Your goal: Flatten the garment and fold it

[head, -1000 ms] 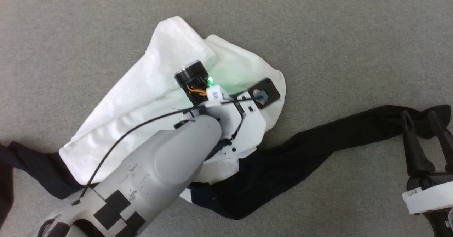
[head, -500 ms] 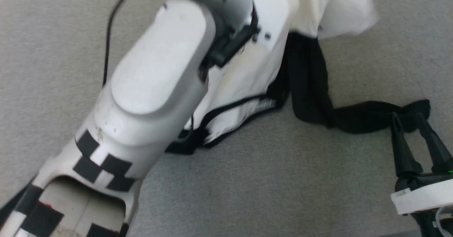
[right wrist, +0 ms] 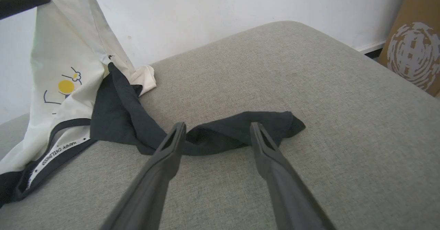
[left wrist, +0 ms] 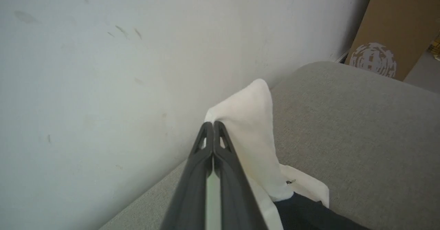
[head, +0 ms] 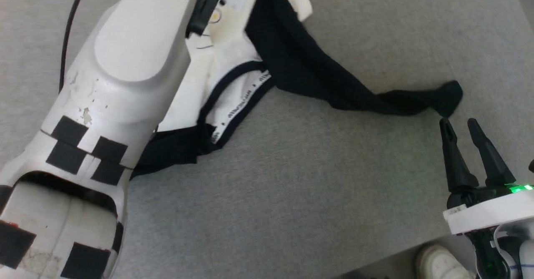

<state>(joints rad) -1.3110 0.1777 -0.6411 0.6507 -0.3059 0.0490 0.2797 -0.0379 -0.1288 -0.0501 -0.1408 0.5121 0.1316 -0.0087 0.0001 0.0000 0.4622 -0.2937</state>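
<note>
Now the grey cushion (right wrist: 326, 96) carries the shirt (right wrist: 58, 51), its white body hanging from the left gripper (left wrist: 213, 124), whose fingers are clamped on it. The black sleeve (right wrist: 271, 120) lies just beyond the right gripper (right wrist: 217, 124), whose fingers are apart.

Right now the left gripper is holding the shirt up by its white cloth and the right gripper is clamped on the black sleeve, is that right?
The left gripper does hold the shirt up by its white cloth, but the right gripper is open, not clamped on the black sleeve: see the right wrist view.
</note>
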